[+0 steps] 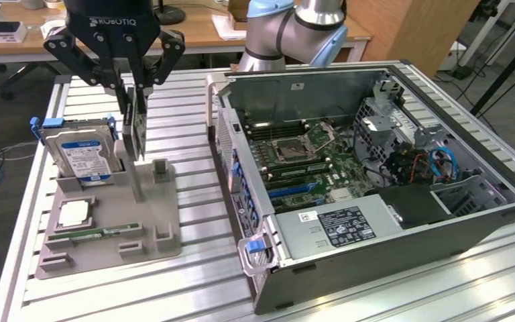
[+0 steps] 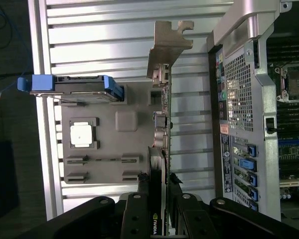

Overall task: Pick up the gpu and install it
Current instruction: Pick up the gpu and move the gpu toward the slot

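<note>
Black, with jointed metal linkages, the gripper (image 1: 135, 111) hangs over the exterior view's left side of the table. Its two fingers (image 1: 125, 100) are drawn in to a narrow gap and clamped on the gpu (image 1: 136, 144), a thin flat card that stands upright on its edge. In the wrist view the gripper (image 2: 159, 186) shows its fingers (image 2: 143, 196) pressing on both faces of the gpu (image 2: 162, 99). From there the card is seen edge-on, green board and dark cooler together. Its long silver metal end bracket (image 2: 167, 50) sits at the far end from the fingers.

The card's lower edge reaches down to a slotted post of the grey moulded plastic parts holder (image 1: 105, 245). Whether it sits in the slot or is just clear of it, I cannot tell.

Just beside the card, on the exterior view's left, a silver hard drive with a blue-white label and blue side rails (image 1: 80, 155) leans upright in the same holder. A small square silver processor chip (image 1: 74, 213) lies flat in a recess and a narrow green memory stick (image 1: 105, 233) stands on its long edge between slotted supports nearer the camera.

To the exterior view's right, apart from the holder, an open dark-grey metal computer case (image 1: 374, 221) lies on its side on the slatted aluminium table (image 1: 195, 282). Its green motherboard (image 1: 298, 151) is exposed.
</note>
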Action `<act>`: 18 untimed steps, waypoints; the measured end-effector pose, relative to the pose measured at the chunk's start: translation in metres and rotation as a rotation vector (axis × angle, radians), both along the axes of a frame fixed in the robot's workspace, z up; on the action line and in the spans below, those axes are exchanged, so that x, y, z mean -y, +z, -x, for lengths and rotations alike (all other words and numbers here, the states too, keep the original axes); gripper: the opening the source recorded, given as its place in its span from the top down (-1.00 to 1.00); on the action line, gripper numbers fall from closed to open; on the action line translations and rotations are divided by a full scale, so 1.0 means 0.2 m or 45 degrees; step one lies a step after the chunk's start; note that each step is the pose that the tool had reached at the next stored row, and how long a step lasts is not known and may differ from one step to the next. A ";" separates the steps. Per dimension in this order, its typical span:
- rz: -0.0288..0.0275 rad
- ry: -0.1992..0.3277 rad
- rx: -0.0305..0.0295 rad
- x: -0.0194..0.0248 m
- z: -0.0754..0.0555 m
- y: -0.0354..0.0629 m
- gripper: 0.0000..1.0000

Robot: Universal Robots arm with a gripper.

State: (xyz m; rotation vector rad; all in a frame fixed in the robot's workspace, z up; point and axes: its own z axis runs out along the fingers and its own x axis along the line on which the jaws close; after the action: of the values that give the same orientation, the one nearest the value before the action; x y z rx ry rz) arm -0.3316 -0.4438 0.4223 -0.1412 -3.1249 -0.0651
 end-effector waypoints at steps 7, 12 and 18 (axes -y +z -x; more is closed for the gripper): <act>-0.0001 0.000 0.0000 0.000 -0.01 0.000 0.47; 0.0000 0.000 0.0000 0.000 -0.02 0.000 0.47; -0.0001 0.000 0.0001 0.000 -0.03 0.000 0.47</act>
State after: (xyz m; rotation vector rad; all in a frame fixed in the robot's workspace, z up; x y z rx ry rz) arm -0.3262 -0.4438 0.4223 -0.1414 -3.1250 -0.0652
